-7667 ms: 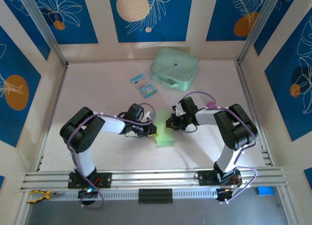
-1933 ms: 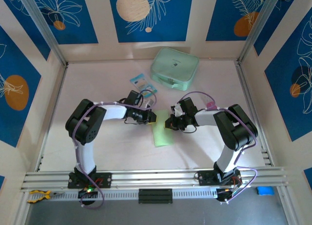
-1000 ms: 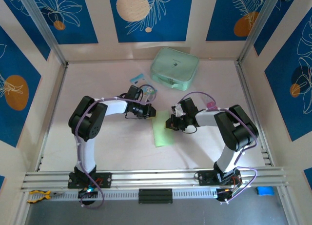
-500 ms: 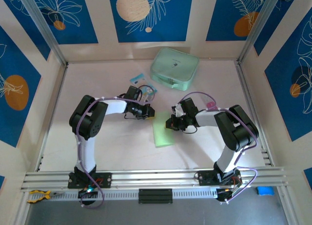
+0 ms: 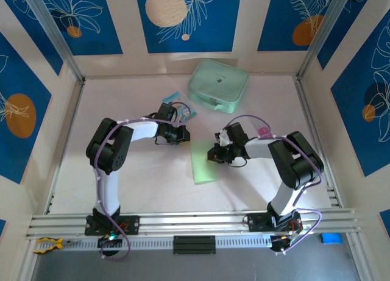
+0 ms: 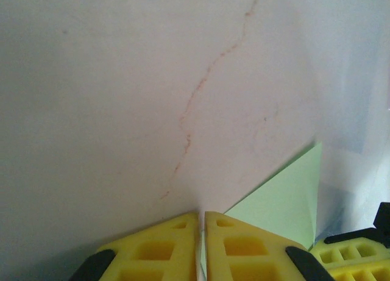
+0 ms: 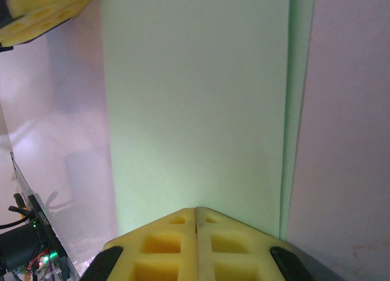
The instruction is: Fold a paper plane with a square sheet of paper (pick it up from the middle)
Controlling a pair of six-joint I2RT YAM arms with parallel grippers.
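The square sheet of paper (image 5: 203, 163), already folded into a long strip, lies on the table (image 5: 134, 171) on the near side of the mint-green zip case (image 5: 218, 85), well apart from it. The left gripper (image 5: 185, 135), between case and strip, has its pads slightly apart beside the sheet's corner, which lies flat on the table. The right gripper (image 5: 211, 155), farther from the case, is clenched on nothing and appears to press the strip flat. This looks like the nose-corner fold. Next, the corner wants carrying to the centre line and creasing while the right keeps pinning.
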